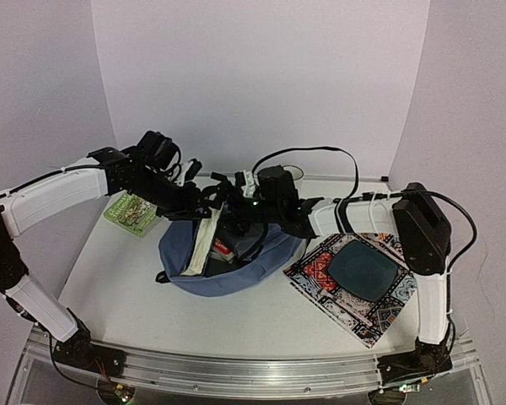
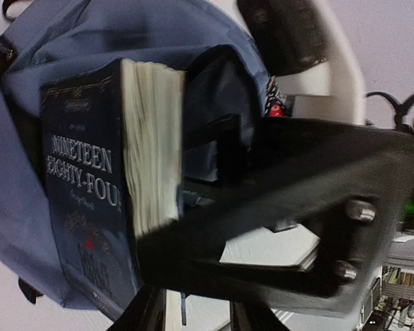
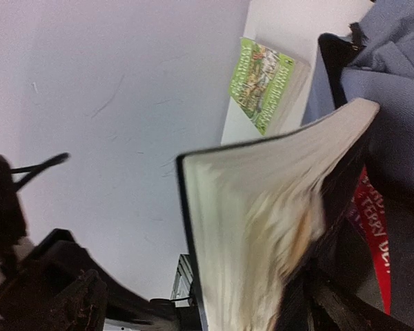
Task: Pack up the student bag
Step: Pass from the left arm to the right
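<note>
The slate-blue student bag (image 1: 236, 272) lies open in the middle of the table. A dark blue book titled Nineteen Eighty-Four (image 2: 90, 200) stands in its mouth, cream page edge (image 1: 204, 240) up. My left gripper (image 1: 212, 196) hovers over the bag's far left rim. Its fingers (image 2: 148, 314) are parted beside the book's lower edge, and bare table shows between them. My right gripper (image 1: 240, 207) is wide open at the bag's mouth, with one finger (image 2: 221, 145) inside the bag and the other across the book. A red book (image 3: 372, 234) lies deeper in the bag.
A green book (image 1: 132, 213) lies on the table left of the bag. At the right is a patterned cloth mat (image 1: 320, 274) with a dark rounded pad (image 1: 363, 270) on it. White walls close in the back and both sides.
</note>
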Available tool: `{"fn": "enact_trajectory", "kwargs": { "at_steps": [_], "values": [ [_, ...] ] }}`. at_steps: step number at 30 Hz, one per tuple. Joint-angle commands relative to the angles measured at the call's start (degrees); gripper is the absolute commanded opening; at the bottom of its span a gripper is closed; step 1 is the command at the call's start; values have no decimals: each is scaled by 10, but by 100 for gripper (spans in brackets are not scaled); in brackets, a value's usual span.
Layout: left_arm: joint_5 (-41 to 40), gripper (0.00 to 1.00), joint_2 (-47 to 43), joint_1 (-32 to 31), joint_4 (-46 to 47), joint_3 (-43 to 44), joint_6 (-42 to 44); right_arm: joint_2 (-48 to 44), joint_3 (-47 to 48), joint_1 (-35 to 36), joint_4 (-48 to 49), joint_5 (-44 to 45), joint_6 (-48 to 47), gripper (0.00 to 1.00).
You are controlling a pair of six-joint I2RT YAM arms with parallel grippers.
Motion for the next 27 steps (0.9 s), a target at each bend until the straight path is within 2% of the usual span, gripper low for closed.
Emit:
{"fn": "enact_trajectory", "kwargs": {
  "at_steps": [1, 4, 9, 14, 19, 25, 27],
  "values": [
    [37, 39, -14, -14, 87, -11, -16, -24, -17, 1, -4, 10, 3, 98],
    [48, 43, -15, -20, 104, -31, -24, -30, -20, 0, -23, 16, 0, 98],
    [43, 44, -32, -24, 120, -64, -36, -20, -20, -6, -43, 24, 2, 97],
    [-20, 48, -70, -18, 120, -96, -47, 3, -8, -12, -57, 24, -13, 86],
    [-34, 49, -82, 1, 120, -120, -70, 20, -4, -18, -66, 22, -25, 62],
    [-54, 52, -109, 49, 125, -153, -115, 7, -4, -26, -64, 8, -36, 15],
    [-56, 54, -123, 72, 131, -173, -137, -6, -3, -29, -58, 2, -35, 4]
  ]
}}
